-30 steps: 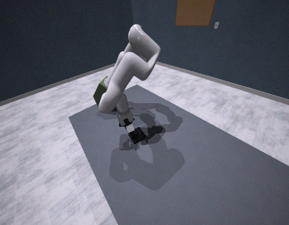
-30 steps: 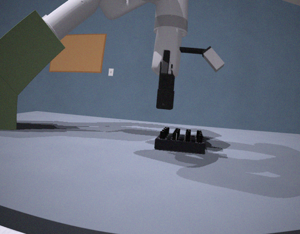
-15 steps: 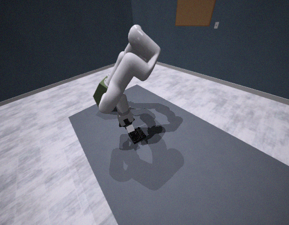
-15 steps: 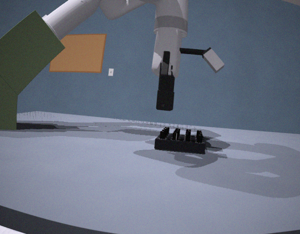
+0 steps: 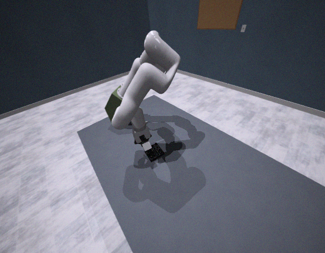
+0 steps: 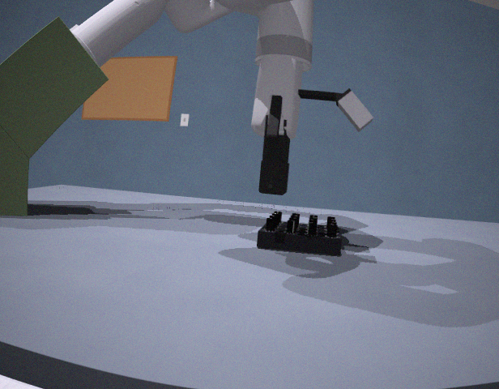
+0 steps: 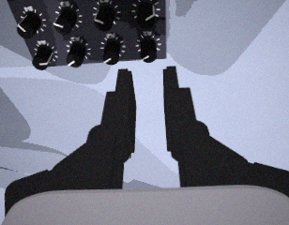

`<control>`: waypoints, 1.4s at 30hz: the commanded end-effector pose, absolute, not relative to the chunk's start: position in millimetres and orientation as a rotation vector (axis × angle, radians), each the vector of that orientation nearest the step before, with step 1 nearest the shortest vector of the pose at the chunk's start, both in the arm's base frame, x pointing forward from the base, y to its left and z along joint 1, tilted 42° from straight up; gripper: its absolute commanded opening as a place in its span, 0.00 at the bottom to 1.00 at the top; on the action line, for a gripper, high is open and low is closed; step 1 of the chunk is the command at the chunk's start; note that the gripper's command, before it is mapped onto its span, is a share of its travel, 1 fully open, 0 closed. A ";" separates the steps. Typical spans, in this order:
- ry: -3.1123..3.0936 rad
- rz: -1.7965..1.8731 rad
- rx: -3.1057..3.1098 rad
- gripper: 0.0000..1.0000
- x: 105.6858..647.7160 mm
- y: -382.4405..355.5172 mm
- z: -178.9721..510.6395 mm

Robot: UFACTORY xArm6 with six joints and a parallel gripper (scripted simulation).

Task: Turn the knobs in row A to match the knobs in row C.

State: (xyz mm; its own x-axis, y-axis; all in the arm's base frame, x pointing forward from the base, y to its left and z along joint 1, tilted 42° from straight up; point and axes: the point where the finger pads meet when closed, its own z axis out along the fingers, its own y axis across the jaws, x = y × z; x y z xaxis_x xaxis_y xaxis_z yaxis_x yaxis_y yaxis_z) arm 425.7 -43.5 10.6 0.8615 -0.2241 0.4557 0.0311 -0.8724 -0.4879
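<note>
The black knob box (image 6: pixel 300 236) stands on its feet on the grey mat; it also shows in the top view (image 5: pixel 155 152). In the wrist view the box (image 7: pixel 88 13) fills the upper left, with several black knobs, each with a white line; the printed names are too small to read. My gripper (image 6: pixel 273 190) hangs above the box's left end, clear of the knobs. In the wrist view its fingertips lie just outside the box's near edge, by the corner knob (image 7: pixel 148 47). The fingers are nearly shut, a narrow gap apart, with nothing between them.
The arm's green base block (image 6: pixel 23 104) stands at the left, also seen in the top view (image 5: pixel 112 104). The wrist camera block (image 6: pixel 354 109) sticks out to the right of the gripper. An orange panel (image 6: pixel 130 88) hangs on the far wall.
</note>
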 end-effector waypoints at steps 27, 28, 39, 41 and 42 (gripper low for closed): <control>0.142 -0.707 -2.543 0.19 440.5 -33.0 -8.3; 0.142 -0.707 -2.543 0.19 440.6 -32.8 -8.6; 0.142 -0.707 -2.543 0.19 441.1 -32.4 -9.2; 0.142 -0.707 -2.543 0.19 441.1 -32.4 -9.2; 0.142 -0.707 -2.543 0.19 441.1 -32.4 -9.2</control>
